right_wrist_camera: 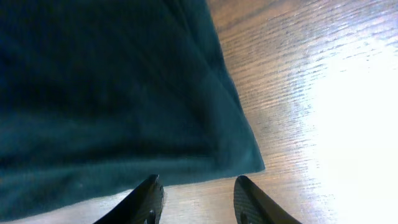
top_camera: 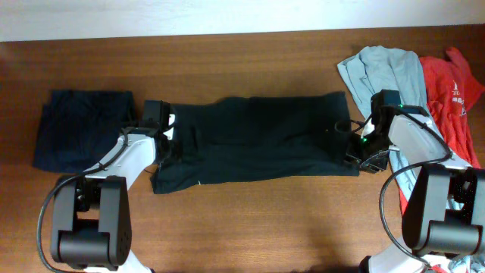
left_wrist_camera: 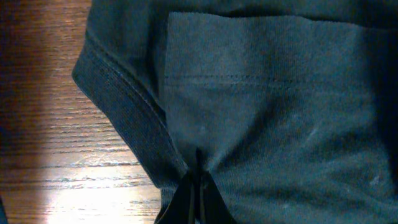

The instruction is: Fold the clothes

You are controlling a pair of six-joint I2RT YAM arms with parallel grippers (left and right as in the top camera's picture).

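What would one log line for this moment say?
left gripper: shut on black garment | right gripper: open, at garment's corner | garment: spread on table

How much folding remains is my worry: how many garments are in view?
4: navy garment at the left, black garment in the middle, pale blue-grey garment and red garment at the right; others may hide beneath.

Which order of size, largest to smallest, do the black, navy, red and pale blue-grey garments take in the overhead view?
1. black garment
2. navy garment
3. red garment and pale blue-grey garment: not ranked, since both lie bunched, overlapping and partly hidden.
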